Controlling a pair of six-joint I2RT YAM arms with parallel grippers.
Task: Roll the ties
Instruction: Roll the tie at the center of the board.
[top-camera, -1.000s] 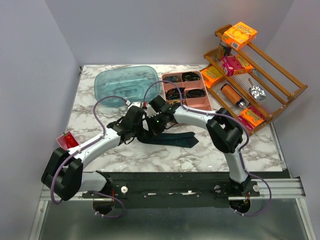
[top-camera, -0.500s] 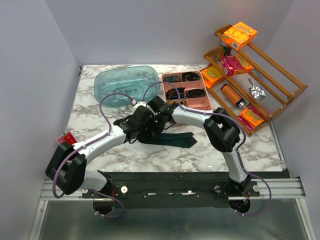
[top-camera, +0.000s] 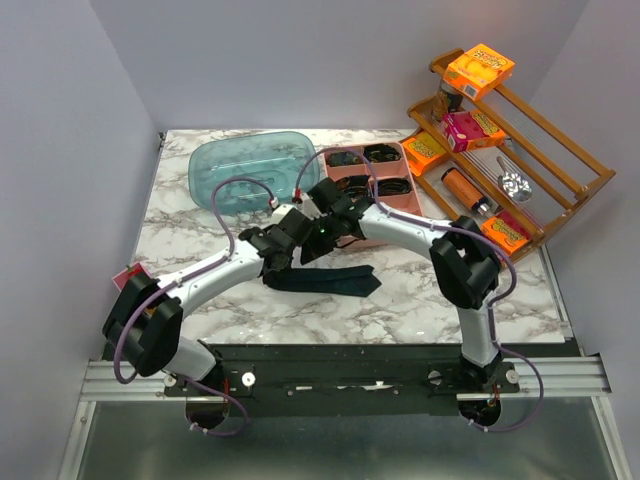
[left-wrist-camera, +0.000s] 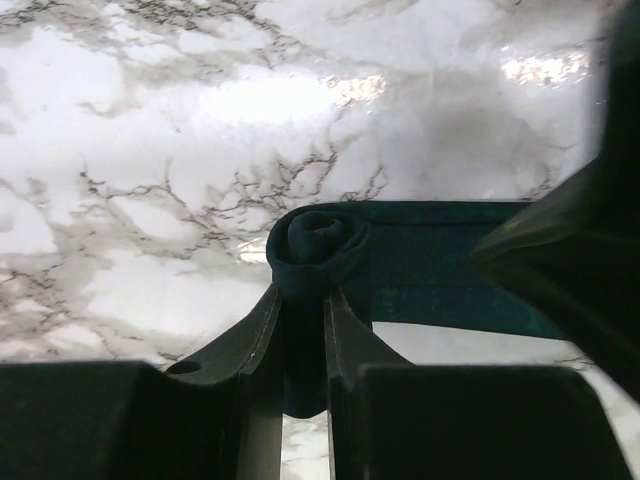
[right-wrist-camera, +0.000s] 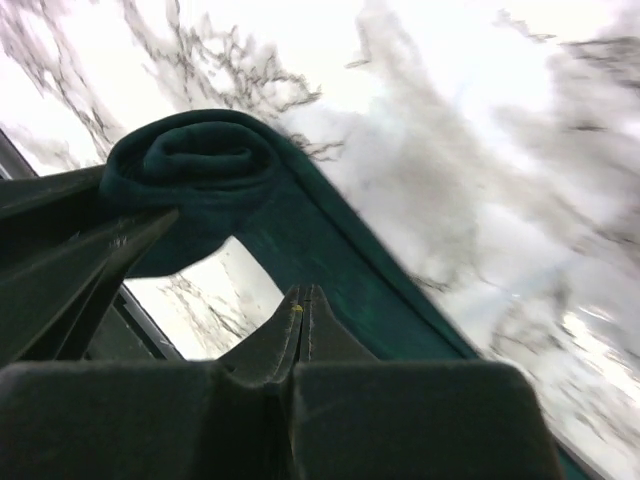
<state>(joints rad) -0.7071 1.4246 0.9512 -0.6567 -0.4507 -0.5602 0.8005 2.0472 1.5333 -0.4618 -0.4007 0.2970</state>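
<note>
The left gripper (left-wrist-camera: 302, 305) has its jaws clamped on the teal tie (left-wrist-camera: 420, 270) at its coiled end.

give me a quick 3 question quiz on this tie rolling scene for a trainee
1. True or false: the dark teal tie is rolled up along its whole length.
2. Which arm's fingers clamp the tie's coiled end? A left, B right, C neither.
3. Name the container just left of the pink tray in the overhead view.
Key: 1 false, only one end is coiled and the rest lies flat. 2 A, the left gripper. 3 the clear blue tub.
</note>
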